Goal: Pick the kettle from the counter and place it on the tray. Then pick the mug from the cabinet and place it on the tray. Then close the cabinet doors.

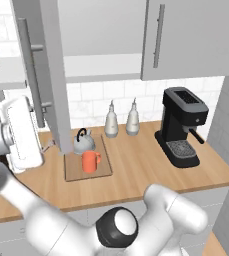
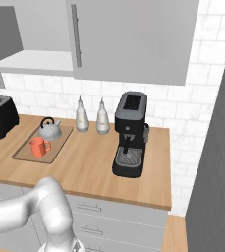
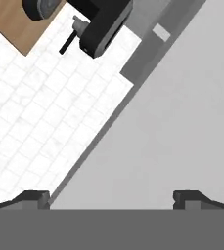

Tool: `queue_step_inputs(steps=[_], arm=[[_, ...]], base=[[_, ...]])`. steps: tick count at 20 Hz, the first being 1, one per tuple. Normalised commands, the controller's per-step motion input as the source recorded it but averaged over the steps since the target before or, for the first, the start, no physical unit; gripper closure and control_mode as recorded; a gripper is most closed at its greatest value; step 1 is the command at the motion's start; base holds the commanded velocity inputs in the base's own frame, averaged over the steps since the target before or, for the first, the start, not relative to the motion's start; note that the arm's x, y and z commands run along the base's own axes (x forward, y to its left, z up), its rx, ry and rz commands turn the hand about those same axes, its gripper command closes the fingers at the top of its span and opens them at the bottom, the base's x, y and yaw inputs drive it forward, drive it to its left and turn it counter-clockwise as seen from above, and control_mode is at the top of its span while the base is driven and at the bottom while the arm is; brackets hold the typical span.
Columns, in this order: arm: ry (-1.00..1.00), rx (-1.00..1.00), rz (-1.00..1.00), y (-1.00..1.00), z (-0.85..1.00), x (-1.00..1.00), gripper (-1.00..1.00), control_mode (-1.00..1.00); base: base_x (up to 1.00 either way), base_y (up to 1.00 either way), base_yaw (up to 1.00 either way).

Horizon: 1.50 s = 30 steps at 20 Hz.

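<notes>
Stage: door closing | kettle (image 1: 84, 142) and mug (image 1: 90, 161) sit on tray (image 1: 104, 170) | gripper (image 3: 111, 197) fingers wide, empty, at left cabinet door (image 1: 56, 80) | Risk: door swings at 9 o'clock, glancing push slips off panel, right door (image 1: 186, 40) already shut.

Light-brown wood grain, matt, across the counter (image 1: 151, 170); slightly darker wood on the tray (image 1: 72, 172). Smooth silver-grey metal sheen on the kettle (image 1: 84, 144), with black handle and knob. Plain matt orange-red on the mug (image 1: 89, 162). Flat matt grey on the cabinet doors (image 2: 133, 39), with brushed silver bar handles (image 2: 76, 35). Black plastic, slightly glossy, on the coffee machine (image 2: 130, 134). White marbled tiles (image 3: 40, 127) on the far wall.
</notes>
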Motion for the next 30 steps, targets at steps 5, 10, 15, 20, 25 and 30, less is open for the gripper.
queue_step_inputs(steps=[5,10,15,20,25,30], arm=[[-0.12,0.10,0.01,-0.84,0.11,-0.13,-1.00,-1.00],[-0.12,0.13,0.17,-0.87,0.02,0.06,-1.00,-1.00],[-0.18,0.13,0.35,-0.85,0.00,0.13,-1.00,-1.00],[-0.20,0.15,0.48,-0.76,0.01,0.30,-1.00,-1.00],[-0.22,0.18,0.54,-0.62,0.02,0.45,-1.00,-1.00],[-0.11,0.16,0.49,-0.37,0.01,0.79,-1.00,-1.00]], base=[[0.00,0.00,0.00],[0.00,0.00,0.00],[0.00,0.00,0.00],[0.00,0.00,0.00],[0.00,0.00,0.00],[0.00,0.00,0.00]])
